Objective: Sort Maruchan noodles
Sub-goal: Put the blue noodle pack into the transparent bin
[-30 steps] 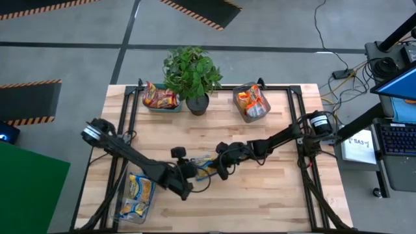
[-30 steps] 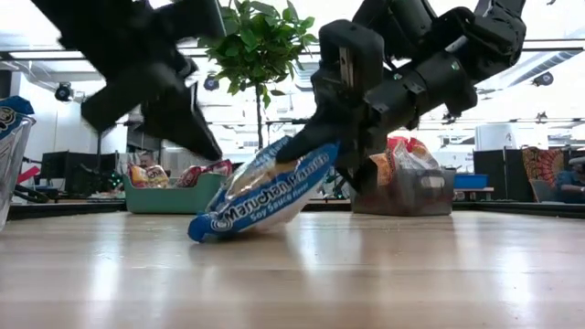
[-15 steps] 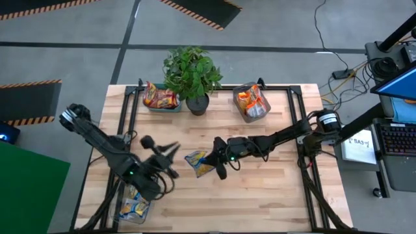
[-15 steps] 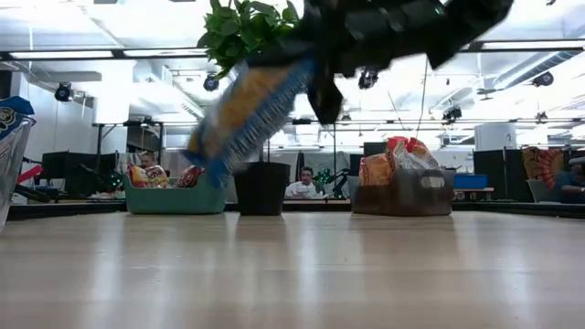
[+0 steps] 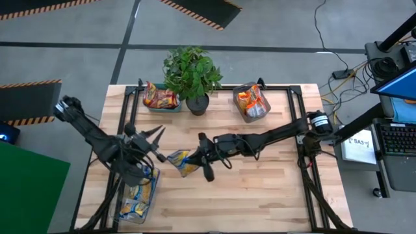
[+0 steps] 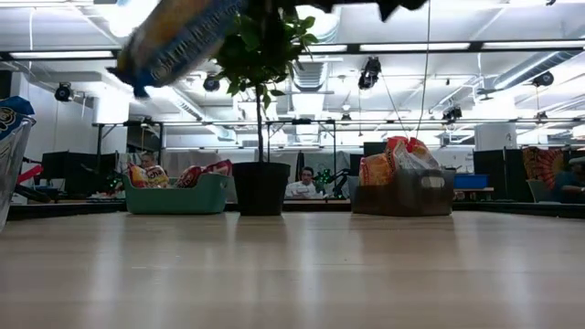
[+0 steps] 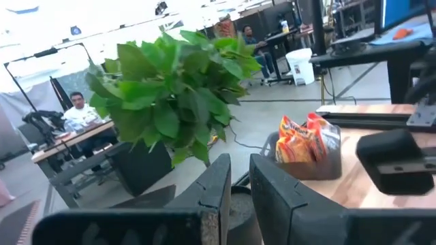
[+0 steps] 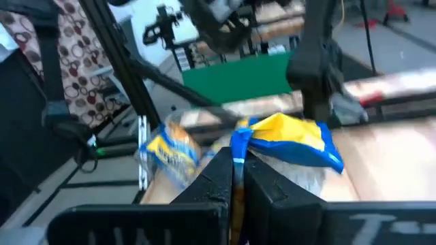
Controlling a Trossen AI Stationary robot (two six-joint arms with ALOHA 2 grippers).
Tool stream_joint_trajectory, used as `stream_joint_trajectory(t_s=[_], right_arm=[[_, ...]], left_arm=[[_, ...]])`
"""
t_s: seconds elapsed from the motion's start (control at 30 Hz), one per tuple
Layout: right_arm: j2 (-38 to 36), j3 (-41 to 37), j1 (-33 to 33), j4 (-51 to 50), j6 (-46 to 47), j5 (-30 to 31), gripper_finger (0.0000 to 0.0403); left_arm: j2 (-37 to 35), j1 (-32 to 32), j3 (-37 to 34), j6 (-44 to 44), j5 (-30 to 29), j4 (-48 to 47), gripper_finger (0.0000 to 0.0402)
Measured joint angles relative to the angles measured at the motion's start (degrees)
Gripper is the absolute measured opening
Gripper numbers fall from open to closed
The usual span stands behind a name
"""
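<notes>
A blue-and-yellow Maruchan noodle packet (image 5: 180, 162) hangs in the air over the table's middle left, with my right gripper (image 5: 194, 159) shut on it. In the low view the packet (image 6: 174, 41) shows high up, tilted. My left gripper (image 5: 156, 134) is raised to the packet's left and apart from it. It points level, its fingers (image 7: 218, 187) shut to a thin slit with nothing between them. More blue-and-yellow packets (image 5: 138, 195) lie in a clear bin (image 5: 119, 207) at the near left. My right gripper pinches the packet's blue edge (image 8: 238, 151) between its two fingers. The fingers lie level and come from the table's right. The packet sticks out beyond the fingertips toward the table's left, tilted and lifted clear of the table.
A teal bin (image 5: 162, 108) with red and orange packets stands at the far left and a grey bin (image 5: 242, 112) with orange packets at the far right. A potted plant (image 5: 192, 71) stands between them. The wood from the middle to the near edge is bare.
My right gripper has risen and gone toward the table's left with the packet. The packet's lower end lay on the table a second ago and now hangs high and clear. My left gripper has drawn back toward the table's left edge, risen and turned level.
</notes>
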Motion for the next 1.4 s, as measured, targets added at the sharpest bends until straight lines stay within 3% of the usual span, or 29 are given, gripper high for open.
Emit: stream_joint_trajectory(t_s=[0.33, 0.63, 1.13, 1.4], right_arm=[[10.5, 14.7, 0.0, 0.1, -5.1, -1.4, 0.0008], [22.7, 31.8, 0.0, 0.3, -4.7, -10.9, 0.0008], [42.5, 56.3, 0.2, -0.8, -7.1, -12.9, 0.0008], [48.6, 61.8, 0.3, -3.8, -8.4, -12.9, 0.0008]], left_arm=[[-10.9, -0.1, 0.8, 7.2, 0.0, -0.2, 0.0039], [-18.4, -0.1, 0.6, 6.2, 0.5, -0.2, 0.0039], [-16.3, -0.1, 0.5, 6.2, 1.2, -0.2, 0.0039], [-15.8, -0.1, 0.5, 6.2, 2.8, -0.2, 0.0039]])
